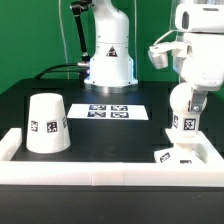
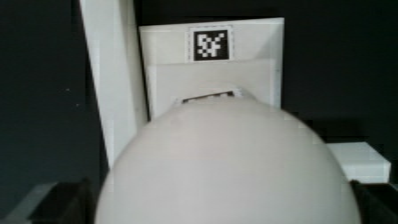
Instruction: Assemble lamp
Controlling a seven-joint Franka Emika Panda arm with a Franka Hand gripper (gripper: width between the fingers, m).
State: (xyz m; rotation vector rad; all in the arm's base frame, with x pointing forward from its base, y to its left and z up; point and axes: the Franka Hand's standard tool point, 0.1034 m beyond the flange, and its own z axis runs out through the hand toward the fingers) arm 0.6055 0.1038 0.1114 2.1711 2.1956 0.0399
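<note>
My gripper (image 1: 189, 92) is open around the white round bulb (image 1: 183, 112), which stands tag-side out with its neck down. It rests on the flat square base (image 1: 180, 154), which lies in the table's front corner at the exterior view's right, against the rail. In the wrist view the bulb (image 2: 221, 160) fills the middle between my dark fingers (image 2: 54, 203), and the base (image 2: 214, 70) with its tag lies beyond it. The large tapered shade (image 1: 48, 124) stands mouth down at the exterior view's left, far from the gripper.
A white rail (image 1: 100, 172) frames the table's front and sides; it also shows beside the base in the wrist view (image 2: 111, 90). The marker board (image 1: 108, 110) lies flat mid-table. The robot's pedestal (image 1: 109, 62) stands behind it.
</note>
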